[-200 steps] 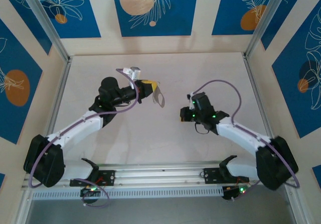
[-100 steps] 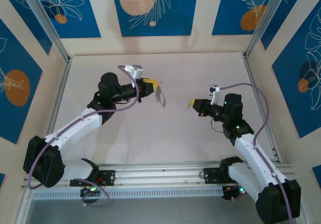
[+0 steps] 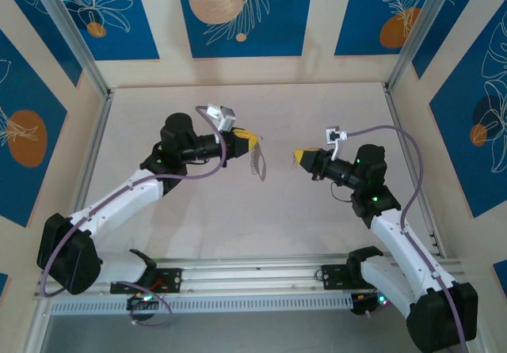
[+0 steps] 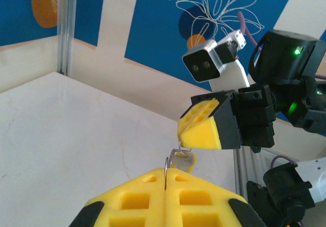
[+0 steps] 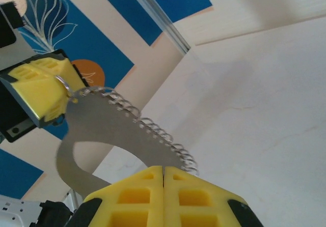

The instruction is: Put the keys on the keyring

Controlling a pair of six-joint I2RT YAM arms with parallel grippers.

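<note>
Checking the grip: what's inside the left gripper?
The keyring juts out from the left gripper's shut yellow fingers. Its clamped part is hidden between them.

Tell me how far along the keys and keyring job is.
Done: the keyring is up in the air, clamped by the left gripper, jaws shut. In hand: the keys run in a row along its edge, the right gripper shut, facing them. Left: putting the right gripper's key onto the keyring.

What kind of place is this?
Likely a robot lab test cell: a left arm and right arm mounted along a metal rail, aluminium frame posts, and printed blue panels walling in the table.
</note>
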